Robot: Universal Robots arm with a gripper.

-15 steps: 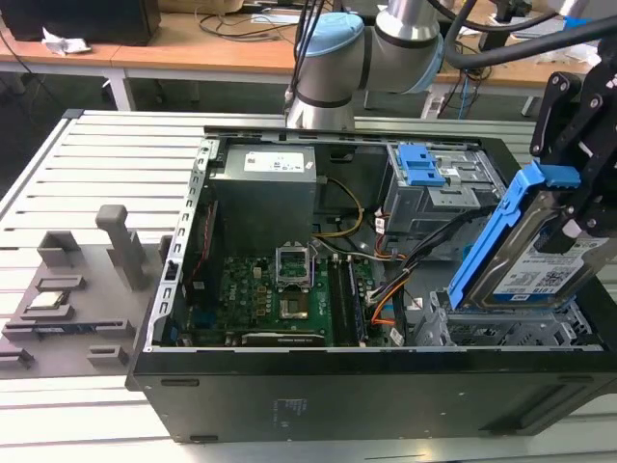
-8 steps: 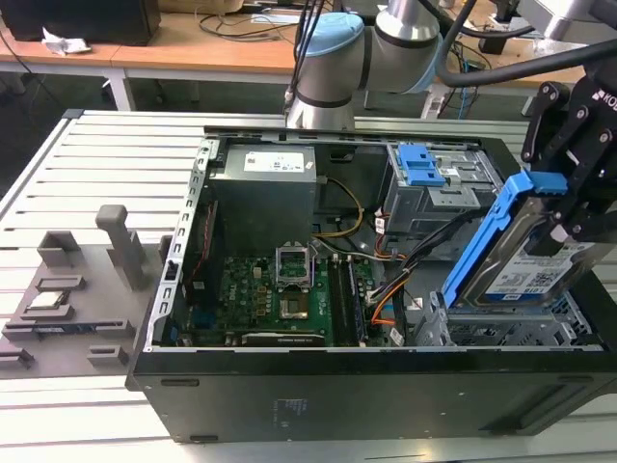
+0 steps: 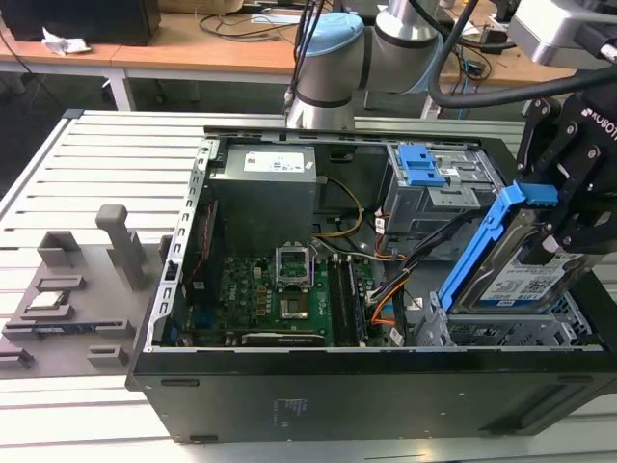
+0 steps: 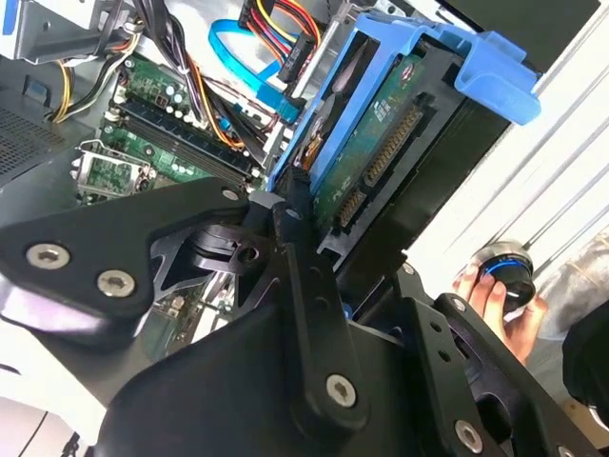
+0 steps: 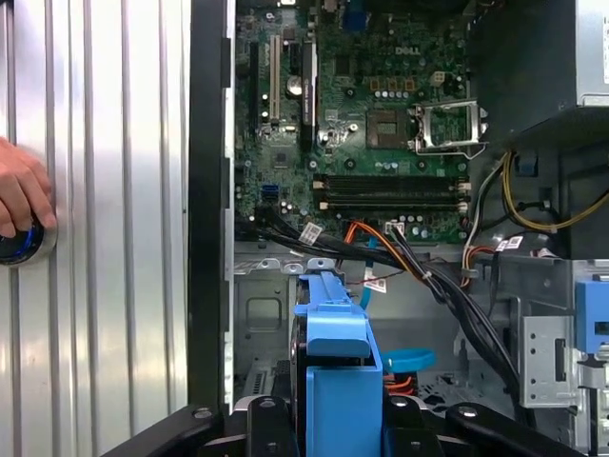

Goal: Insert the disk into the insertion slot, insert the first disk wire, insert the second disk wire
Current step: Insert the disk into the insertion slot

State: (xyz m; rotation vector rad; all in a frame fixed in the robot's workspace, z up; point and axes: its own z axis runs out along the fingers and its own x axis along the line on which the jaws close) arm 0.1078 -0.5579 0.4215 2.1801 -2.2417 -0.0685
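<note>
Exterior view: the pincer (image 3: 557, 236) was clamped on the disk (image 3: 511, 275), tilted over the insertion slot (image 3: 501, 333) at the exterior view's right of the open PC case (image 3: 289, 405), w/ motherboard (image 3: 280, 289) & cables inside. Second wrist view: fingers (image 4: 295, 238) gripped the disk's edge. First wrist view: a hand (image 5: 19, 195) rested on a knob (image 5: 21, 246) on the slatted surface (image 5: 114, 238).

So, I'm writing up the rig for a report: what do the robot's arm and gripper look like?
The arm is a silver-grey tube with rounded joints and a pale blue joint cap; black cables run along it. The gripper is matt black, built of angular linked bars with silver screws and white lettering.
</note>
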